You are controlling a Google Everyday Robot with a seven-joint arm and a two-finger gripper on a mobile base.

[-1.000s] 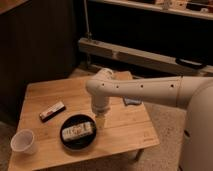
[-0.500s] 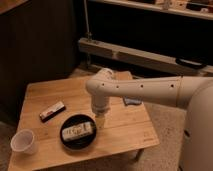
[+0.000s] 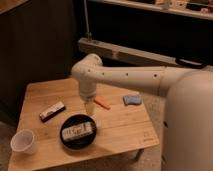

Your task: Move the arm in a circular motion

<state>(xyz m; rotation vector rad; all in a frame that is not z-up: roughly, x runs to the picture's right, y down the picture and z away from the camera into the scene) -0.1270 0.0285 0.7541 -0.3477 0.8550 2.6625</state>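
The arm [image 3: 135, 80] reaches in from the robot's white body [image 3: 192, 125] at the right, runs nearly level across the back half of the desk [image 3: 125, 127], bends at a rounded elbow and drops straight down, so its last short link is upright and its long upper link lies left to right. The gripper [image 3: 90, 107] is the pale tip at the bottom of that drop, hanging well above the middle of the desk and holding nothing that can be made out; whether it is apart or together I cannot tell. Since the task's thing is the arm itself, what matters for a circle is the room around that tip. Directly below and slightly toward the camera sits a black bowl [image 3: 65, 137] with a pale packet [image 3: 78, 131] in it, its far rim well below the gripper. Just to the right of the tip lies a small orange item [image 3: 103, 103], and farther right a blue object [image 3: 132, 99]. To the left, a dark bar [image 3: 52, 111] lies on the wood, and a white cup [image 3: 22, 141] stands near the front left corner, well apart from the tip. All 5 things are low, so a level circle traced at the present height looks likely to pass over them; a dip on the near side would risk the bowl's rim first. Behind the desk a pale rail [image 3: 130, 56] runs under dark shelving, near the elbow's side of the sweep.
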